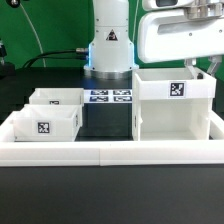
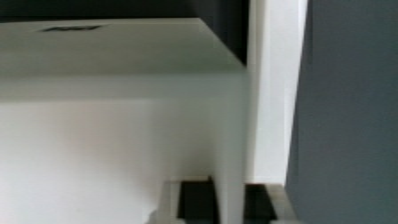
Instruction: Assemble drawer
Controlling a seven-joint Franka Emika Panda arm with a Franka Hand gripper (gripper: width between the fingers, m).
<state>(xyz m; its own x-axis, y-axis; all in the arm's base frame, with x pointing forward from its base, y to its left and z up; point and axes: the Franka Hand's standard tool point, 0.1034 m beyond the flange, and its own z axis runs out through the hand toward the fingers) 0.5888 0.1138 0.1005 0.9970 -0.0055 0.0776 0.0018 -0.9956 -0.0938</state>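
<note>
Gripper (image 2: 228,203) fingers (image 2: 192,200) are pinched closed on the case (image 1: 172,108) wall between them, so a slip or tilt could likely jam trays (image 1: 45,118).

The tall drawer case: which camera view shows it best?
The exterior view: the whole tall case stands on the exterior view's right, tag facing the camera. The wrist view shows only close white panels and one thin wall, without its overall shape.

No legible txt; tags only.
</note>
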